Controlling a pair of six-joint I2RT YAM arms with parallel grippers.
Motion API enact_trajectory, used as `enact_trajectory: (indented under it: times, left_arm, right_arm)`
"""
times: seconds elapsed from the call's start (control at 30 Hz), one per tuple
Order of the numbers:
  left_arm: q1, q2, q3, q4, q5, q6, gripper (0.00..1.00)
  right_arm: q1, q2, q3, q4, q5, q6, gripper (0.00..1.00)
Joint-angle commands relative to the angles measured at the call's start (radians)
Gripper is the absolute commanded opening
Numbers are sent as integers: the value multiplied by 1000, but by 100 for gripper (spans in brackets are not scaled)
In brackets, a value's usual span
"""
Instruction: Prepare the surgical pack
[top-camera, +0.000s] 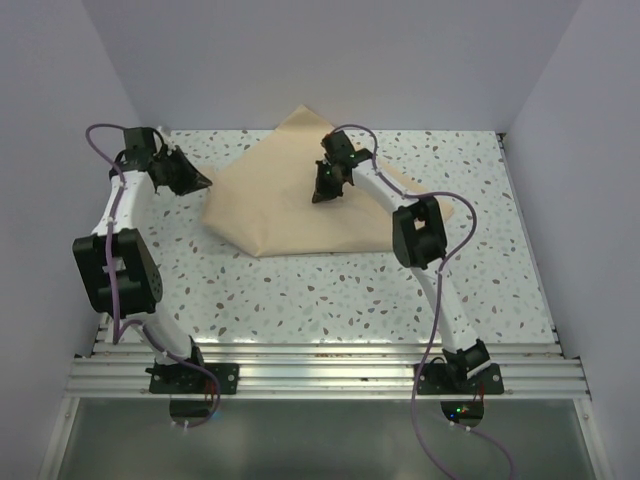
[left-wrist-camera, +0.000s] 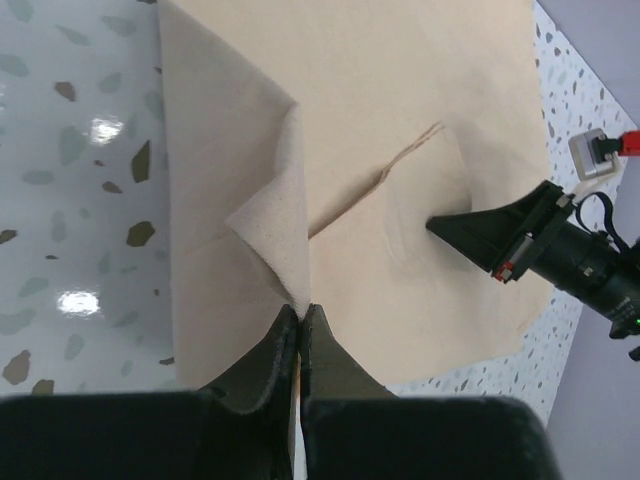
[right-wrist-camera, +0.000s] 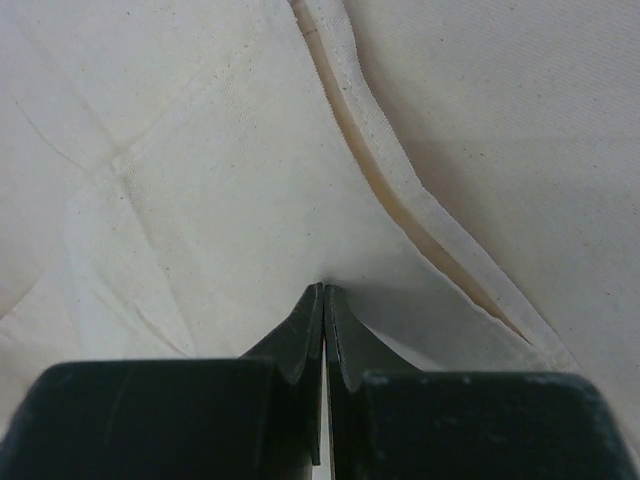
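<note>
Lying on the speckled table (top-camera: 300, 300), toward its far middle, the tan fabric sheet (top-camera: 270, 215) has a fold at its left edge pinched between the closed fingers of the left gripper (top-camera: 200, 183). Further right, the right gripper (top-camera: 322, 197), also closed, presses its tips on the cloth, perhaps nipping a little.

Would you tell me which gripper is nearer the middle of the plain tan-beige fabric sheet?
Right. The right gripper rests closed on the middle of the tan-beige fabric sheet; the left gripper pinches a fold at its left edge.
</note>
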Motion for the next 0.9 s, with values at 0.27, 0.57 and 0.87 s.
enact_trajectory:
  times: [0.27,0.57,0.87]
  left_arm:
    - [-186,-101,65,74,119,-68,0]
    - [-462,-8,147,151,65,-211,0]
    - [-603,132,224,157,33,-238,0]
  right_arm:
    - [-62,34,9,-106,-71,51,0]
    - [-87,55,-6,-135,-112,76,0]
    - [-110,63,-38,-118,-170,103,0]
